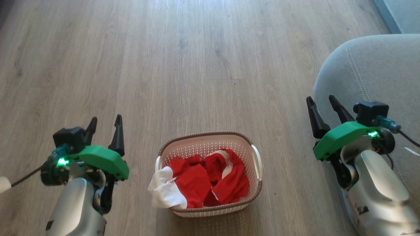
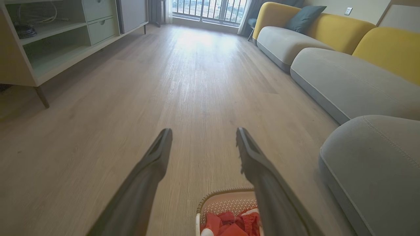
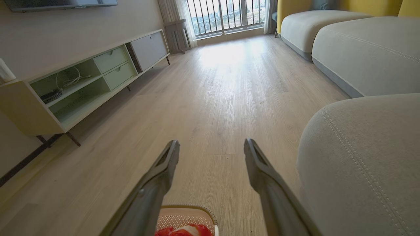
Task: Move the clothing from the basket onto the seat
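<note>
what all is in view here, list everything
clothes: one heap, red and white, in the basket, a white part hanging over the near left rim
basket: one, cream with a brown rim, on the floor between the two hands
sofa: grey seat sections in a row, yellow backs further off, nearest section to the right of the basket
cushion: one, dark teal, on the far sofa section
cabinet: one, pale green, low, along the left wall
window: one, with a dark railing, at the far end of the room
floor: pale wood planks
left hand: one, dark fingers, open and empty, left of the basket
right hand: one, dark fingers, open and empty, beside the sofa
</note>
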### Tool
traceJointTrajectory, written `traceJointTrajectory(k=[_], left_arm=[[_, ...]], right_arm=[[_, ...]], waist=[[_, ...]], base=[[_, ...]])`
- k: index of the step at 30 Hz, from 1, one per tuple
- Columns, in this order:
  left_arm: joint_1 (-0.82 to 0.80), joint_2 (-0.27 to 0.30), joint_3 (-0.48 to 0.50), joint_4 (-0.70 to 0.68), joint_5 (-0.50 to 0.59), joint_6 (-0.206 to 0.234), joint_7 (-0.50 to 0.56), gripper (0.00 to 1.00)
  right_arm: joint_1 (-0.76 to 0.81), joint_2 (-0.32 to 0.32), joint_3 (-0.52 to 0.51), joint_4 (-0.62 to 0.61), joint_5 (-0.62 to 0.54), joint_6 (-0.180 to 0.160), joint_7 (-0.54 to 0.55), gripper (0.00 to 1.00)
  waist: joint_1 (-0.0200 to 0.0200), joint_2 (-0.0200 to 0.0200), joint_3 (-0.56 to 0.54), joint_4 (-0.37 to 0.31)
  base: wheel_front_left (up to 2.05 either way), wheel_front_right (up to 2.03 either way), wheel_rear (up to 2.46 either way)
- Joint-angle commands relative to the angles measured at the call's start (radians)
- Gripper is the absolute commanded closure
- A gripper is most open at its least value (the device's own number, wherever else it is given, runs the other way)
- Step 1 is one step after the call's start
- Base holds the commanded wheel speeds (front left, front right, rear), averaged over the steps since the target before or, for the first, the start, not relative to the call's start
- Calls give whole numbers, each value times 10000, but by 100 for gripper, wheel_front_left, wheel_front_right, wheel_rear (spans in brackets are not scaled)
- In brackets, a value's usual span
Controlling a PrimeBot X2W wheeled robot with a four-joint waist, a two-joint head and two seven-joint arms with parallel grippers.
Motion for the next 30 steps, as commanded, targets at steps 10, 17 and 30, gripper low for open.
traceJointTrajectory(k=[10,17,30], left_arm=[[-730,36,678,-545,1574,144,-489,0],[-843,-90,998,-536,2406,137,-694,0],[-924,-296,1408,-324,3017,-42,-830,0]], right_arm=[[-614,-103,-202,-521,-1729,6,-491,0],[-708,-73,-344,-477,-2709,6,-698,0],[-789,2,-676,-528,-3373,6,-835,0]], waist=[[0,0,56,3],[0,0,90,-3],[0,0,112,1]], base=[[0,0,0],[0,0,0],[0,0,0]])
